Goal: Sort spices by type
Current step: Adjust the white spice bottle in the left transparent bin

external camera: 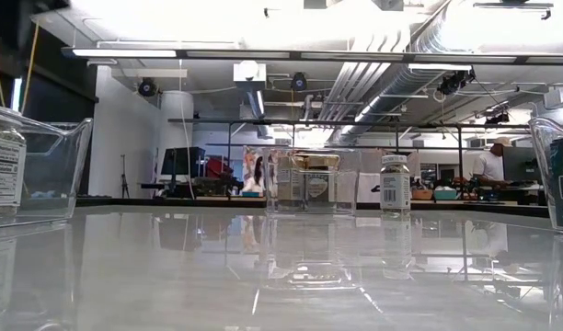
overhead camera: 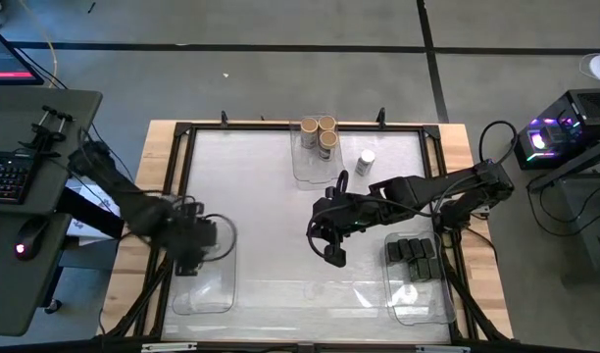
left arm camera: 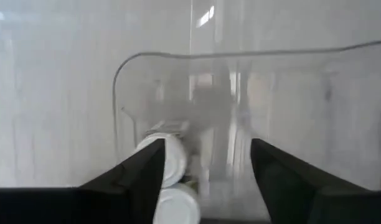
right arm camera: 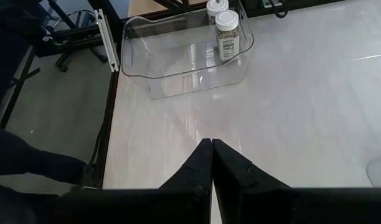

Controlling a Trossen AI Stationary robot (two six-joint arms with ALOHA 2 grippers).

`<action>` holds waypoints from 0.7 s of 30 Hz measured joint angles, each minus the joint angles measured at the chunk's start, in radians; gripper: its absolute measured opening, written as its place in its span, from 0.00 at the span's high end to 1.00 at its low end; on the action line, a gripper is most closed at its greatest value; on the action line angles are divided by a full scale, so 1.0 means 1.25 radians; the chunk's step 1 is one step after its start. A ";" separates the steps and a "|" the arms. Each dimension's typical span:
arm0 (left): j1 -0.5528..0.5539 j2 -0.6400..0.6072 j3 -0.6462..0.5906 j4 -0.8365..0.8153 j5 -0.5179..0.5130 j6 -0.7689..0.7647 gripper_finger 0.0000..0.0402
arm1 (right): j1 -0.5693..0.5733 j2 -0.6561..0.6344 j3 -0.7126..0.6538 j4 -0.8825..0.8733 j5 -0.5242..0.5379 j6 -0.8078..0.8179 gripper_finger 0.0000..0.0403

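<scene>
Clear bin (overhead camera: 204, 290) beneath left claw (overhead camera: 195, 238)

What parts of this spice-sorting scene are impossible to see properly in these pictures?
- High view: the left gripper hangs over the left bin and hides the jars under it.
- Left wrist view: the white-lidded jars are blurred, and a finger covers part of them.
- Low view: the lone jar has a label too small to read.
- High view: the black boxes show no readable print.
</scene>
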State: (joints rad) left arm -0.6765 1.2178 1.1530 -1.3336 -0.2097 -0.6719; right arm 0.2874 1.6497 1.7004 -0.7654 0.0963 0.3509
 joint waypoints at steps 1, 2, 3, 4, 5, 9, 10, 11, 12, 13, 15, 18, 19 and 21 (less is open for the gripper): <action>-0.033 -0.008 0.000 0.004 -0.022 -0.031 0.49 | 0.000 0.000 0.000 0.000 0.000 -0.001 1.00; -0.064 -0.014 0.000 0.001 -0.036 -0.059 0.53 | 0.000 0.000 0.000 0.000 -0.001 -0.003 1.00; -0.096 -0.016 -0.002 -0.003 -0.042 -0.086 0.59 | 0.000 0.000 0.000 0.000 -0.002 -0.003 1.00; -0.129 -0.017 -0.009 -0.002 -0.042 -0.110 0.66 | 0.000 0.000 0.000 -0.001 -0.003 -0.003 1.00; -0.159 -0.016 -0.019 -0.003 -0.032 -0.130 0.73 | 0.000 0.000 0.000 -0.002 -0.003 -0.006 1.00; -0.256 -0.001 -0.093 0.029 0.053 -0.176 0.97 | 0.000 0.000 0.000 -0.002 -0.003 -0.015 1.00; -0.271 0.001 -0.116 0.046 0.064 -0.185 0.96 | 0.000 0.000 0.000 -0.002 -0.003 -0.015 1.00; -0.281 0.002 -0.138 0.067 0.068 -0.191 0.96 | 0.000 0.000 0.000 -0.003 -0.004 -0.016 1.00; -0.284 0.003 -0.161 0.091 0.069 -0.197 0.97 | 0.000 0.000 0.000 -0.003 -0.004 -0.015 1.00; -0.284 0.005 -0.180 0.111 0.070 -0.205 0.99 | 0.000 0.000 0.000 -0.003 -0.004 -0.015 1.00; -0.278 0.005 -0.214 0.148 0.066 -0.222 0.99 | 0.000 0.000 0.000 -0.003 -0.004 -0.015 1.00; -0.273 0.005 -0.243 0.166 0.050 -0.243 1.00 | 0.000 0.000 0.000 -0.003 -0.006 -0.015 1.00; -0.273 0.005 -0.249 0.162 0.042 -0.249 1.00 | 0.000 0.000 0.000 -0.003 -0.007 -0.013 1.00; -0.273 0.005 -0.259 0.159 0.029 -0.255 1.00 | 0.000 0.000 0.000 -0.003 -0.007 -0.010 1.00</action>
State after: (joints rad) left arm -1.0175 1.2240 0.8288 -1.1353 -0.1733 -0.9909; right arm 0.2874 1.6497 1.7004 -0.7690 0.0880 0.3378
